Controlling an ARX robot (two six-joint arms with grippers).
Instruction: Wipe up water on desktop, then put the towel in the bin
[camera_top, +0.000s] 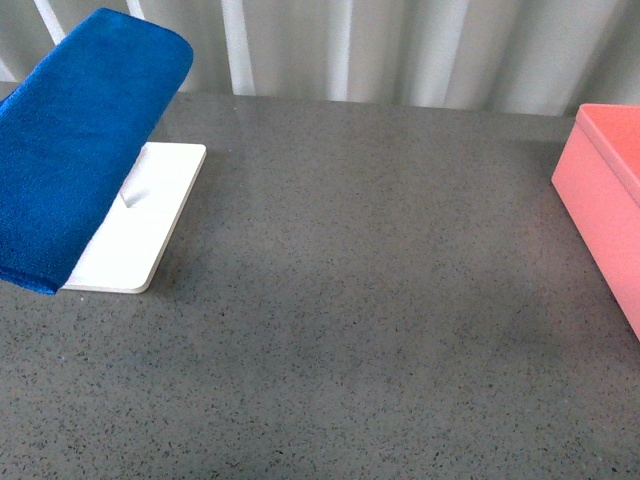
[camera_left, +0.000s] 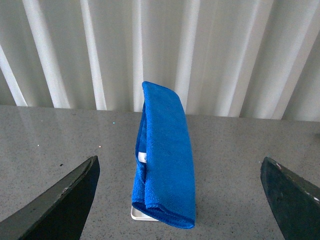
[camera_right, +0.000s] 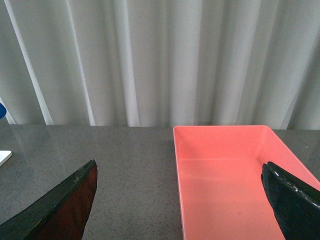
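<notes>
The blue towel (camera_top: 80, 140) hangs folded over a raised rack on the white tray (camera_top: 150, 215) at the far left of the grey speckled desktop (camera_top: 360, 300). The pink bin (camera_top: 610, 190) stands at the right edge. Neither gripper shows in the front view. In the left wrist view my left gripper (camera_left: 179, 160) is open and empty, with the towel (camera_left: 165, 160) ahead between its dark fingers (camera_left: 65, 200). In the right wrist view my right gripper (camera_right: 179, 163) is open and empty, above the near end of the empty bin (camera_right: 225, 175). I cannot make out water on the desktop.
White pleated curtains (camera_top: 400, 50) close off the far edge of the desktop. A corner of the white tray (camera_left: 137, 214) shows under the towel in the left wrist view. Bare desktop (camera_right: 130, 165) lies beside the bin.
</notes>
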